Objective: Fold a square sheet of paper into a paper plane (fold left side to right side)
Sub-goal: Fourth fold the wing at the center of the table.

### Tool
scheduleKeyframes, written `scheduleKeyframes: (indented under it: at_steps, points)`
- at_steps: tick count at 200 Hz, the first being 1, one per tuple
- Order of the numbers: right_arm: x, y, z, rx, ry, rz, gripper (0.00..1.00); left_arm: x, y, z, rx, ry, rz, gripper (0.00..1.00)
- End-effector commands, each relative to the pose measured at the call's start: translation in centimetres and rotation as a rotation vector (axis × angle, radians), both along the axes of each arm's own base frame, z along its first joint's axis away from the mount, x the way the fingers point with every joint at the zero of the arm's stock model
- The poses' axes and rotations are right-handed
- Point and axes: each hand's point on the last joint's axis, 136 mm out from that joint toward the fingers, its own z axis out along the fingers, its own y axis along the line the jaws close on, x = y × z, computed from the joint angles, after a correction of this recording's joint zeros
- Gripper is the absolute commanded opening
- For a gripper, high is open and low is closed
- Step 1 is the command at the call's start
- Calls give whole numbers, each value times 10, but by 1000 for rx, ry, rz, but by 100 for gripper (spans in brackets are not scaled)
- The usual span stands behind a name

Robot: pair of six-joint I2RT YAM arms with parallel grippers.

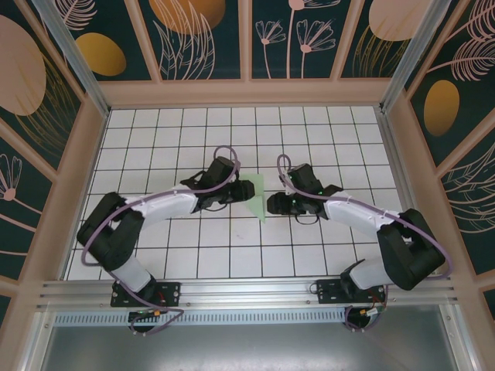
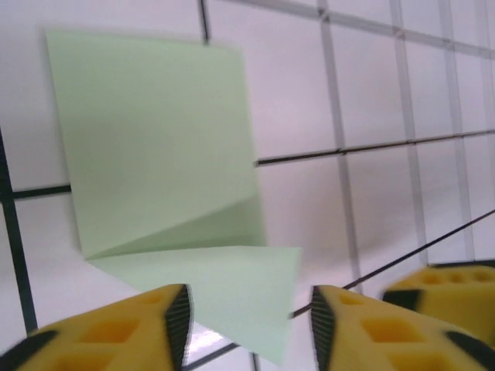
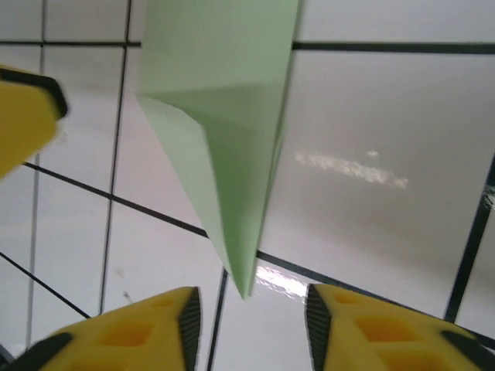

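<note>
Paper plane [image 1: 258,202] lies on the worktop [image 1: 232,249] as a broad sheet with only its near corner part folded over, left gripper [image 2: 249,317] and right gripper [image 3: 249,309] both apart, clamping nothing; looks far from done.

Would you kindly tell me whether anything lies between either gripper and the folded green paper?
Nothing visible does. The folded paper lies on the white-tiled table directly between the left gripper and the right gripper, and both wrist views show its corner right in front of the open jaws.
</note>
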Motion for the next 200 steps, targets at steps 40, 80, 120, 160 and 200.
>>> scheduleKeyframes:
  at_steps: [40, 80, 120, 160, 200]
  points:
    - [31, 36, 26, 142, -148, 164, 62, -16, 47, -7, -13, 2, 138, 65]
    - [42, 47, 3, 132, -90, 189, 53, -20, 47, -13, -48, 14, 147, 67]
    - [49, 51, -9, 114, -54, 190, 36, -18, 41, -19, -55, 29, 132, 67]
    - [54, 38, -22, 84, -21, 152, 15, -15, 35, -25, -60, 45, 126, 67]
    - [58, 30, -23, 73, -21, 126, 12, -9, 28, -27, -72, 56, 123, 68]
